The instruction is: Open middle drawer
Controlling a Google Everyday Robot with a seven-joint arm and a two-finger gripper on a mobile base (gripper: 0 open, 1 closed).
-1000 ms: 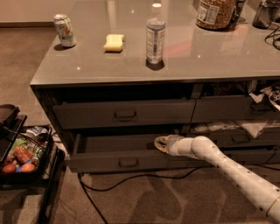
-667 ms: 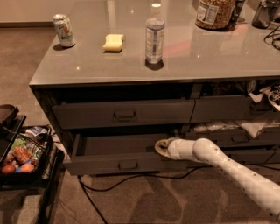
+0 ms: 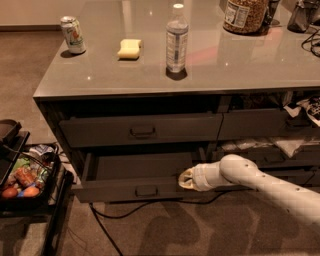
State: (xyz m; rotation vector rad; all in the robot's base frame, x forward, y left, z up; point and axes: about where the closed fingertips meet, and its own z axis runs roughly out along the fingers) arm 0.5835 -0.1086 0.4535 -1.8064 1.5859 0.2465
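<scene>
The middle drawer (image 3: 125, 190) is a wide dark grey-brown drawer with a small bar handle (image 3: 146, 190) at the centre of its front. It stands pulled out from the cabinet, and its plain grey inside (image 3: 142, 166) shows. My gripper (image 3: 184, 180), on the white arm (image 3: 260, 187) that comes in from the right, is at the top edge of the drawer front, right of the handle. The taller drawer front (image 3: 141, 131) above it is closed.
On the countertop (image 3: 240, 60) stand a soda can (image 3: 73, 34), a yellow sponge (image 3: 129, 48), a water bottle (image 3: 176, 39) and a jar (image 3: 245, 15). The right-hand drawers (image 3: 280, 145) hold clutter. A black cart (image 3: 25, 175) with snacks stands at the left. A cable (image 3: 100, 220) runs across the carpet.
The middle drawer has slid a little further out towards the camera, and my gripper has moved the same way with its front edge.
</scene>
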